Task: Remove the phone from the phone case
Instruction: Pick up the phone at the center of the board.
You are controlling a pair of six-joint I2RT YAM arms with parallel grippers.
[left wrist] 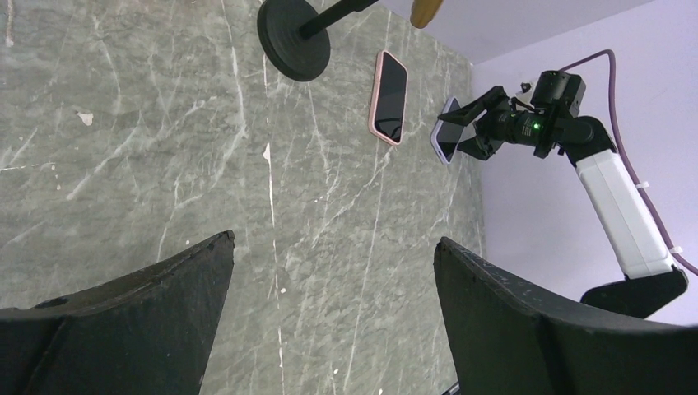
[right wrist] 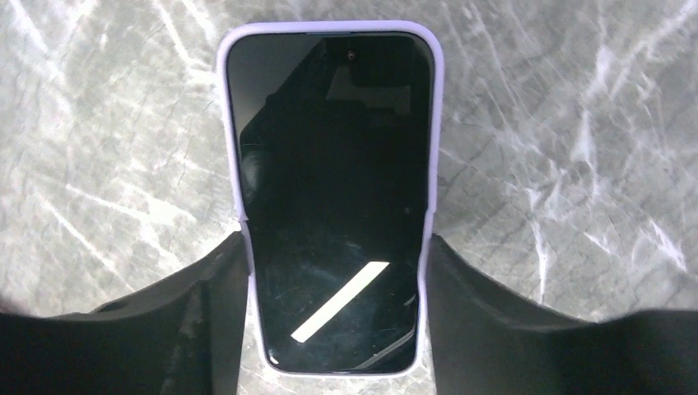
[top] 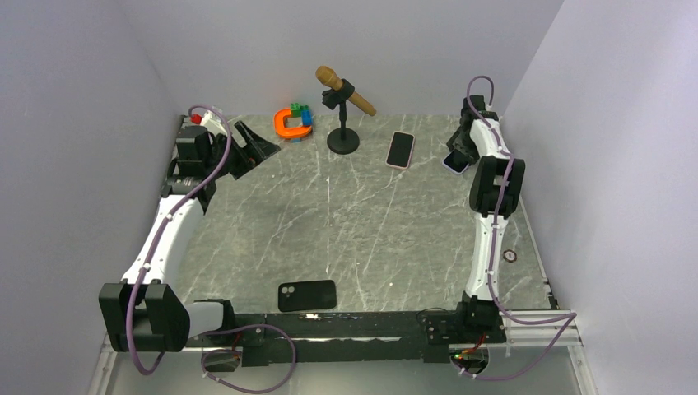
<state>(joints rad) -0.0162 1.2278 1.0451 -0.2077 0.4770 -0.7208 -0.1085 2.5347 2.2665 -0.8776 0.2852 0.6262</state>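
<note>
Right claw [right wrist: 337, 251] is clamped on the phone [right wrist: 333, 164], with both fingers [right wrist: 206, 313] flat against the long sides of its lavender case [right wrist: 224, 123], toward one end. Phone sits in the case, screen up and dark. Location: far right of the marble table [top: 370, 239], close to the right wall. In the left wrist view it's tilted between the fingers; can't tell if an end touches the table.

Left claw [left wrist: 333, 239] is wide open with nothing between the fingers, over bare table at far left.

Other items:
- pink-cased phone [top: 401, 150], flat and screen up, just left of the right claw
- mic on stand [top: 344, 99], left of that, far edge
- orange, blue and green toy blocks [top: 294, 122], further left
- black case [top: 307, 295], back up, camera cutout showing, near edge centre; can't tell if a phone is inside
</note>
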